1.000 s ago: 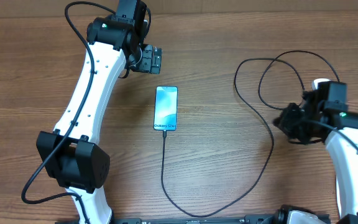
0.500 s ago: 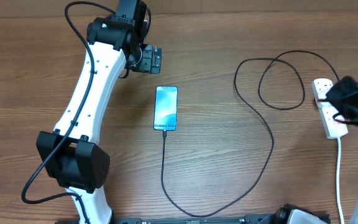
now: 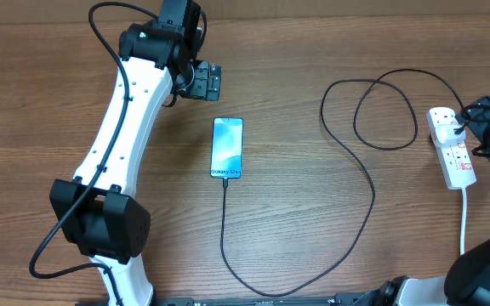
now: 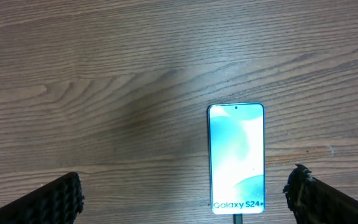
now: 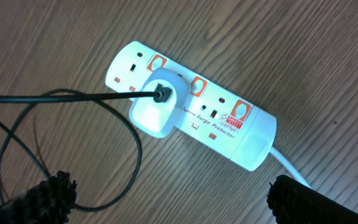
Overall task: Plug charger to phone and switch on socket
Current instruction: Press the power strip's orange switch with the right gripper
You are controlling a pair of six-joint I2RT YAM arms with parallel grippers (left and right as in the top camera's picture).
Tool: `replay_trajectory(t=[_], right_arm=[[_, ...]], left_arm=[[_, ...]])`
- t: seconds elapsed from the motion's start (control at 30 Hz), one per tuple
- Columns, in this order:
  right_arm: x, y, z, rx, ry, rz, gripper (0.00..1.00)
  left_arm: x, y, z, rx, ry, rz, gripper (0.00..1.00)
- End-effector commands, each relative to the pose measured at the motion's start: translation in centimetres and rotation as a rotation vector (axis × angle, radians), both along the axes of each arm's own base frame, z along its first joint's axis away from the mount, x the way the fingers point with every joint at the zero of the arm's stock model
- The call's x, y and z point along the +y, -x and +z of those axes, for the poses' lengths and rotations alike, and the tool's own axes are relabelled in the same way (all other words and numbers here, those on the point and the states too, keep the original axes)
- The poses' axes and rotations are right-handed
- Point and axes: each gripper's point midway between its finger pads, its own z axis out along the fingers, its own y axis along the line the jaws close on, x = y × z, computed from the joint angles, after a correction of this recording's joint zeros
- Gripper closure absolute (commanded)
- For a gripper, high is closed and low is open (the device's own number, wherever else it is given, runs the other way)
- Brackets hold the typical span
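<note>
Socket [image 3: 451, 146] now uncovered; your right gripper [image 3: 487, 123] has pulled back right of it, jaws apart, left gripper [image 3: 207, 81] still open

Robotics lab bench: wood-grain table [image 3: 49, 93] with mounted white robot arm [image 3: 119, 127]

- Overhead, the light is bright and even across the wooden table [image 3: 313, 255]. Shadows are soft and short, hugging the left arm [image 3: 122, 119] to the left of the phone [image 3: 227, 149].
- The phone's screen glows pale blue with no burnt-out glare, and its lettering is readable.
- In the left wrist view, a broad pale sheen lies on the wood up and left of the phone. The grain there is crisp.
- The fingertips [image 4: 55, 200] of the left gripper [image 4: 182, 193], low on either side of the phone, are dark and soft-edged.
- Far right of the phone, the socket [image 3: 452, 146] is bright white. The right wrist view shows it sharp, with a faint shadow along its edge.
- The fingertips [image 5: 39, 199] of the right gripper [image 5: 179, 199] are dark and out of focus.
</note>
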Motion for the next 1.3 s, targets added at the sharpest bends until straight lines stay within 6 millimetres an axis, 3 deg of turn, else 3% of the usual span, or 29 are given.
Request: replay_trajectory(t=[0.0,0.5,0.73,0.9,1.27], right_arm=[[-1.5,-0.2,0.5,0.004,0.074,-0.033,0.00],[-3.3,-2.6,-3.0,0.015,0.084,-0.038,0.00],[-3.4,-2.4,-6.2,0.095,0.054,-0.033,0.00],[-4.3,-1.5,-6.7,0.151,0.103,-0.062,0.00],[-1.9,-0.4,-7.5,0.191,-0.013,-0.025,0.00]], left_arm=[[0.4,0.0,0.9,-0.022,-0.005,0.011,0.00],[0.4,0.0,0.9,-0.022,-0.004,0.011,0.00],[0.4,0.0,0.9,-0.022,-0.005,0.011,0.00],[0.4,0.0,0.9,-0.022,-0.005,0.011,0.00],[0.4,0.0,0.9,-0.022,-0.004,0.011,0.00]])
